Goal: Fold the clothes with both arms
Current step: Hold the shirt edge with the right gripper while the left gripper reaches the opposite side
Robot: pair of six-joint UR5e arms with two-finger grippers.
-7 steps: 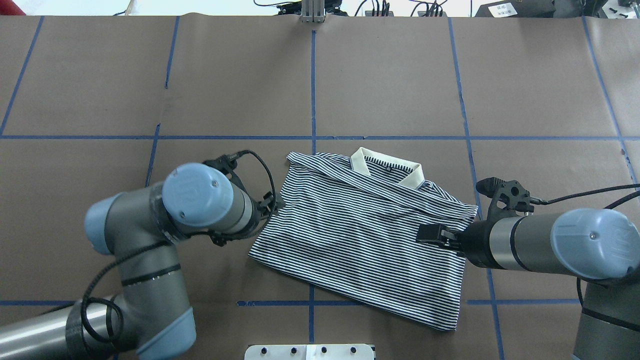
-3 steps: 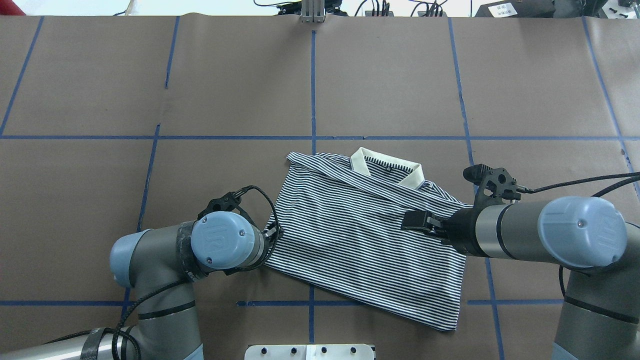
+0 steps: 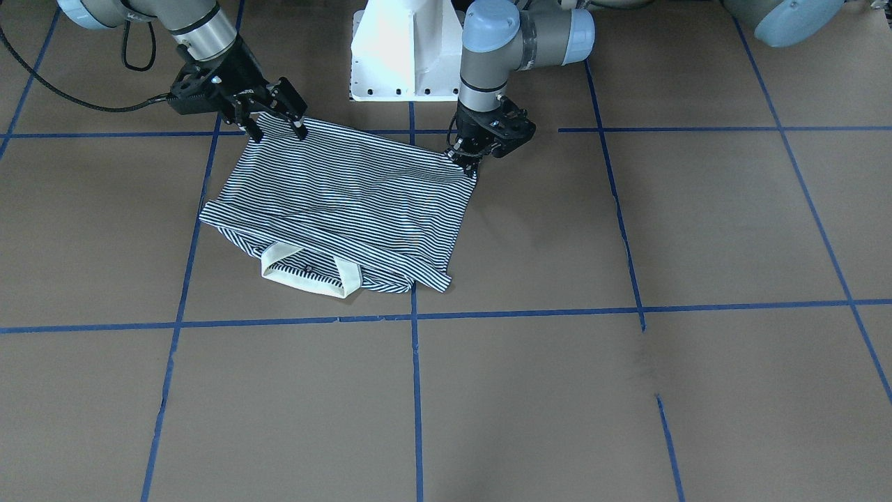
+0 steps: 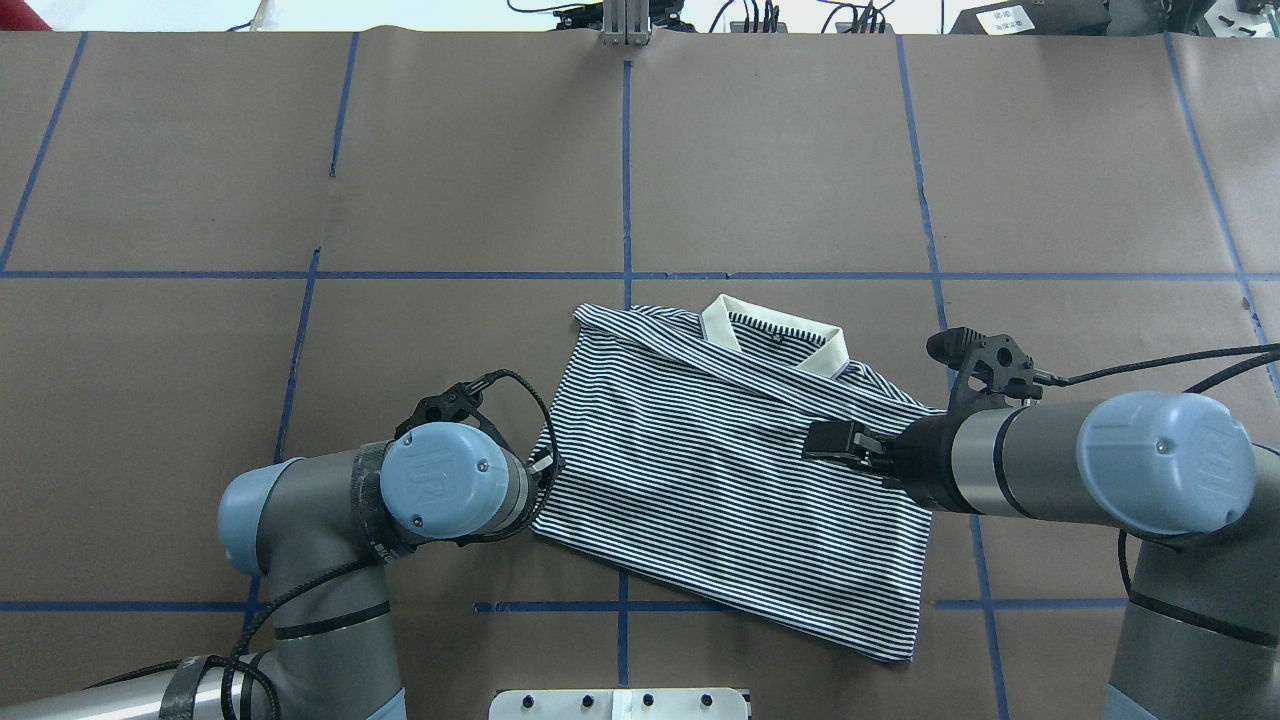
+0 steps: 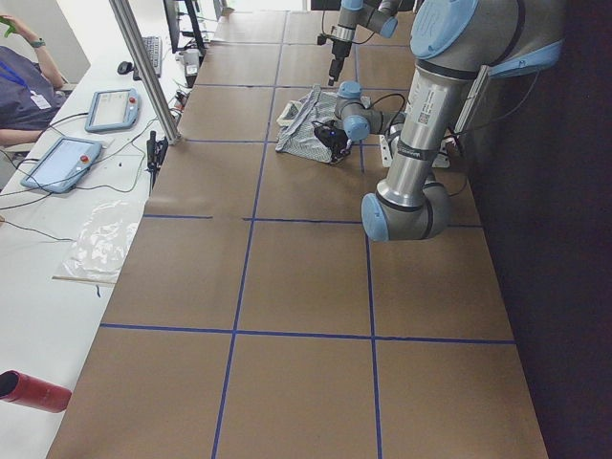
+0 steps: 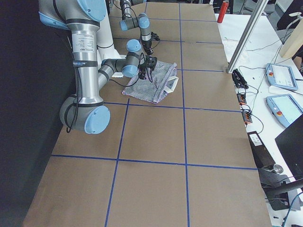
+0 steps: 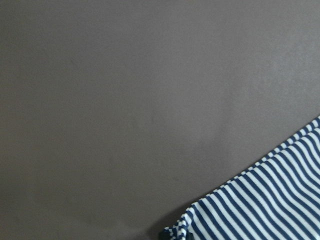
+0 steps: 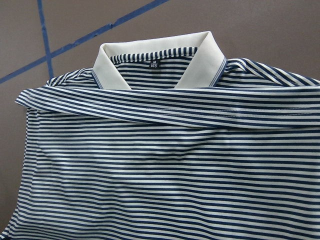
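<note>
1. A navy-and-white striped polo shirt (image 4: 720, 490) lies folded on the brown paper-covered table (image 4: 800, 150), near the middle of the robot-side edge. Its cream collar (image 4: 718, 322) is turned toward the operators' edge.
2. The shirt sits askew. Its hem slants against the robot-side edge, with the hem corner on the robot's right nearest that edge and the corner on the left further in.
3. In the right wrist view, a band of striped cloth is folded slantwise across the front just below the collar.
4. The black two-finger left gripper (image 3: 465, 159) points down from the grey jointed left arm (image 4: 300, 510). Its fingers are drawn together on the hem corner on the robot's left and pinch the cloth there. In the front-facing view the corner meets their tips.
5. The left wrist view shows only that striped corner against bare brown paper, with no fingers in sight.
6. The black two-finger right gripper (image 3: 279, 129), on the grey jointed right arm (image 4: 1080, 470), hangs over the shirt's right side. Its fingers are spread wide and no cloth lies between them. The tips do not touch the fabric.
7. Blue tape lines (image 4: 626, 180) divide the paper into squares, and the shirt straddles the centre line.
8. The white pedestal base (image 3: 401, 49) stands at the middle of the robot-side edge.
</note>
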